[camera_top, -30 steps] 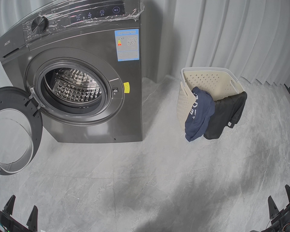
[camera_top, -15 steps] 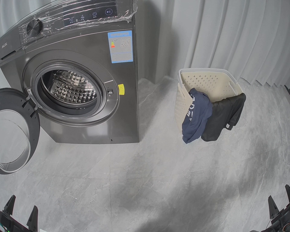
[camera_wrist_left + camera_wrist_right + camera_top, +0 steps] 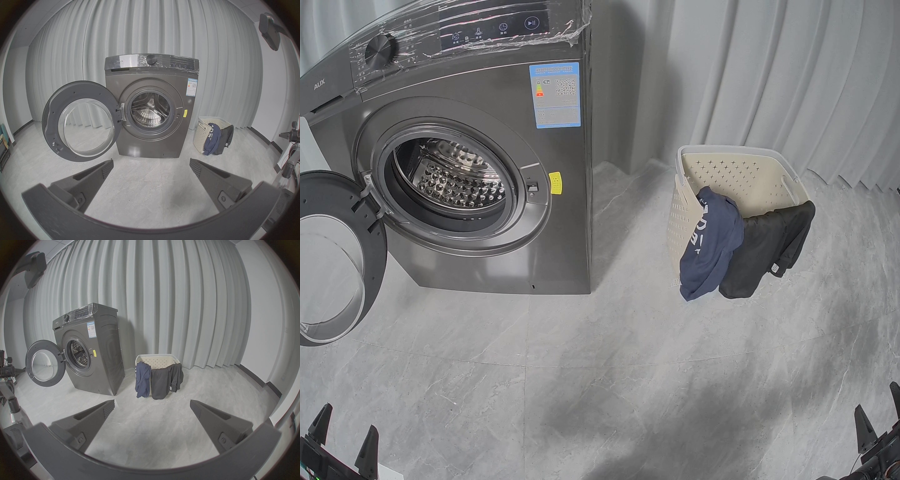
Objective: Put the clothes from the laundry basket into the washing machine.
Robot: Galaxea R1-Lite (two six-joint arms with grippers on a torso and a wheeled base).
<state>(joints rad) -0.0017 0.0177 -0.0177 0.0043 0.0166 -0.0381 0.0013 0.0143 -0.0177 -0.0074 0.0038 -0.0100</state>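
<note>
While both arms are hanging low at the near edge of the head view, the left gripper (image 3: 345,431) is sitting at the robot's lower left and the right gripper (image 3: 876,407) at its lower right, dark pointed fingers rising over the grey tiled floor (image 3: 612,387). Both are gaping wide and gripping nothing (each wrist view is showing bare floor between the two spread fingers), and both are sitting well apart from the clothes.

Farther out, ahead and to the right, the laundry basket (image 3: 737,152) is standing upright on the floor with its mouth facing up. It is cream plastic with perforated walls and a rounded rectangular rim. Two pieces of clothing are draping over its near rim and hanging down the outer wall, so their long axes are running top to bottom. The navy garment (image 3: 712,244), carrying pale lettering, is hanging at the near-left corner and reaching nearly to the floor. The black garment (image 3: 769,250) is hanging just beside it on the right, touching it, with a small pale tag showing near its right edge.

Ahead and to the left, apart from the basket, the washing machine (image 3: 487,81) is facing the robot. Its round door (image 3: 369,250) is swinging wide open to the left, baring the studded steel drum (image 3: 456,178). Clear film is covering the control panel (image 3: 469,31). Behind everything, a pale pleated curtain (image 3: 775,75) is hanging.
</note>
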